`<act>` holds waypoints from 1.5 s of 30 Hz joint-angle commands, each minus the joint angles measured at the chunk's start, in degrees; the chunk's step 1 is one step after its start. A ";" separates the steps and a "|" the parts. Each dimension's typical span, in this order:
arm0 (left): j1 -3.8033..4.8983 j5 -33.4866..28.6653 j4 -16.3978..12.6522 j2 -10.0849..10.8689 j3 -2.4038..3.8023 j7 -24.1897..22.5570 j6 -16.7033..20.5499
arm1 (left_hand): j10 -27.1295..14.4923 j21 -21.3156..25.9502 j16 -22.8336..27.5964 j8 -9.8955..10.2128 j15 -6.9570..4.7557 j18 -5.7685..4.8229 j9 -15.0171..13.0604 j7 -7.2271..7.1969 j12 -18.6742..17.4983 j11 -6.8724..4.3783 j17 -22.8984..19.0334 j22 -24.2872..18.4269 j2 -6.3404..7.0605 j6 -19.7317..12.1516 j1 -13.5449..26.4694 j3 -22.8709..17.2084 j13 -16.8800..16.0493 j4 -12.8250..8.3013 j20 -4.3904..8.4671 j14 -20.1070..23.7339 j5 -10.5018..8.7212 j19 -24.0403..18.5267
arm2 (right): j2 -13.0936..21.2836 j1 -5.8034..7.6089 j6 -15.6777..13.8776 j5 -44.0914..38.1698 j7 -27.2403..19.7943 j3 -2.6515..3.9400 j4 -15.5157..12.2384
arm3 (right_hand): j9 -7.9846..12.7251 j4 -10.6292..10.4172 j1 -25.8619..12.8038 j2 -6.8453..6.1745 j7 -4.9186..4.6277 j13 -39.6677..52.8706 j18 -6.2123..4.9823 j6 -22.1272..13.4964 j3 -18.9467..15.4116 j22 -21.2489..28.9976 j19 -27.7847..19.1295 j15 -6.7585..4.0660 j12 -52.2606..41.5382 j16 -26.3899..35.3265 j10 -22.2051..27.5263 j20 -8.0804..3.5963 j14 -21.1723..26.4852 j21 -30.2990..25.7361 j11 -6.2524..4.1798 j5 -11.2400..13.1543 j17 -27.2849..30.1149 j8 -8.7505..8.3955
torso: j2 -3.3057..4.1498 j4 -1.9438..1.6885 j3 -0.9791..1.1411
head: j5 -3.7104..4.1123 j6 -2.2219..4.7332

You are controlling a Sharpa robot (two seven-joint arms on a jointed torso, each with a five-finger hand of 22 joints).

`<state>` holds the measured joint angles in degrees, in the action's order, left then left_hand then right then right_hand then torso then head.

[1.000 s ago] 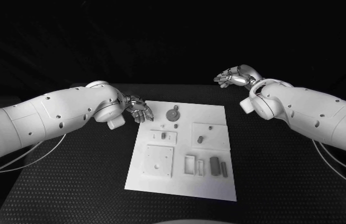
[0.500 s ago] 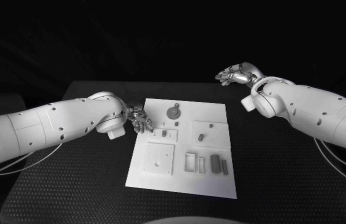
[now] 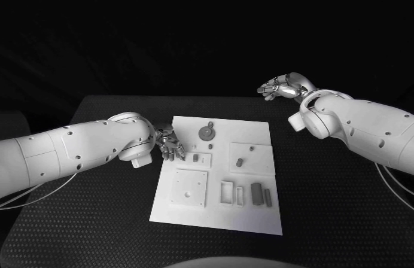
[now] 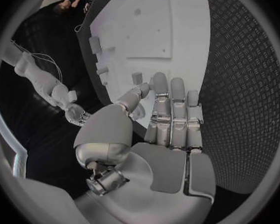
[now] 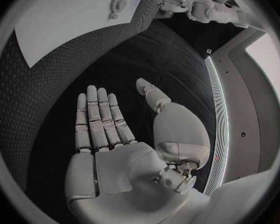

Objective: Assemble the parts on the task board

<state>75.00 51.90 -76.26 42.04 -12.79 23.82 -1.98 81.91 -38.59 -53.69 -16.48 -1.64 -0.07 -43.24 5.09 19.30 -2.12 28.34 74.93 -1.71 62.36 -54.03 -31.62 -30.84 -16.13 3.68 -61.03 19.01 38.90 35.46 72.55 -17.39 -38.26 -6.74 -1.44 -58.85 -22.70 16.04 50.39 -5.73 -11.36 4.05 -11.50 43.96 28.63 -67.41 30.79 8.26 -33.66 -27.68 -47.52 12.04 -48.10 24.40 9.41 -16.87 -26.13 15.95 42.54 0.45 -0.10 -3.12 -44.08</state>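
1. The task board (image 3: 219, 175) lies flat in the middle of the black tabletop (image 3: 328, 190), with small parts (image 3: 256, 191) on it.
2. The left robot hand (image 3: 169, 144) hovers at the board's far left edge, fingers straight and close together, grasping nothing.
3. The right robot hand (image 3: 281, 88) is raised well beyond the board's far right corner, released, palm flat and bare.

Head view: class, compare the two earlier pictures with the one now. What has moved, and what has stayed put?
The left hand has come down and toward the robot along the left edge of the task board, holding nothing. The right hand stays raised beyond the board's far right corner, open. The parts lie as before.
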 commanded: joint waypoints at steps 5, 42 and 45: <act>-0.32 1.49 0.19 -0.42 0.01 -0.50 0.98 | 0.34 -0.29 -0.21 -0.17 0.04 0.07 -0.29 -1.84 0.27 0.01 -0.07 1.03 -0.06 2.06 -0.73 -0.06 0.08 -0.25 2.16 -0.46 0.37 0.59 | -0.06 -0.01 0.70 0.01 -0.59 0.03 -0.14 | 0.07 0.03 -0.49 -0.02 -1.27 -0.06 0.31 -0.14 0.25 -0.10 -0.24 0.39 0.03 0.29 -0.30 0.19 0.12 -0.26 -0.02 -0.31 0.07 0.26 | -0.01 -0.01 -0.01 | 0.14 -0.10; -0.34 3.76 2.02 -2.14 0.03 1.29 -3.37 | 0.90 -0.61 -0.52 -0.31 -0.12 0.07 -0.56 -2.02 0.40 -0.22 -0.01 0.99 0.15 2.48 -0.72 0.06 0.07 -0.37 2.42 -0.93 2.76 0.86 | -0.07 -0.01 0.75 0.01 -0.56 0.03 -0.40 | 0.12 0.04 -0.53 -0.02 -1.28 -0.07 0.31 -0.16 0.25 -0.23 -0.23 0.40 0.02 0.28 -0.28 0.20 0.14 -0.38 -0.02 -0.31 0.09 0.29 | -0.03 0.02 0.01 | 0.22 -0.49; -0.33 3.75 2.20 -2.16 0.03 1.25 -3.30 | 1.01 -0.63 -0.59 -0.37 -0.14 0.07 -0.63 -2.07 0.46 -0.24 0.01 0.99 0.26 2.59 -0.82 0.07 0.05 -0.43 2.47 -1.01 2.93 0.82 | -0.11 -0.01 0.74 0.01 -0.57 0.03 -0.40 | 0.13 0.04 -0.53 -0.02 -1.28 -0.07 0.30 -0.16 0.25 -0.24 -0.23 0.40 0.01 0.28 -0.28 0.20 0.14 -0.38 -0.02 -0.31 0.09 0.29 | -0.03 0.02 0.05 | 0.22 -0.51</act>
<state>74.89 54.74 -74.31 39.91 -12.55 24.20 -3.75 82.64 -39.04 -54.01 -16.69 -1.84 -0.03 -43.82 4.85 19.51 -2.23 28.30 74.93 -1.66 62.60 -54.44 -31.48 -30.80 -16.30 3.68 -61.63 21.58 39.32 35.41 72.55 -17.37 -38.22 -6.74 -1.44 -59.18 -22.66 16.04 50.39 -5.73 -11.36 4.06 -11.50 43.96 28.63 -67.57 30.79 8.26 -33.66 -27.68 -47.52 12.04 -48.10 24.40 9.41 -16.87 -26.13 15.95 42.52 0.47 -0.07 -2.93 -44.57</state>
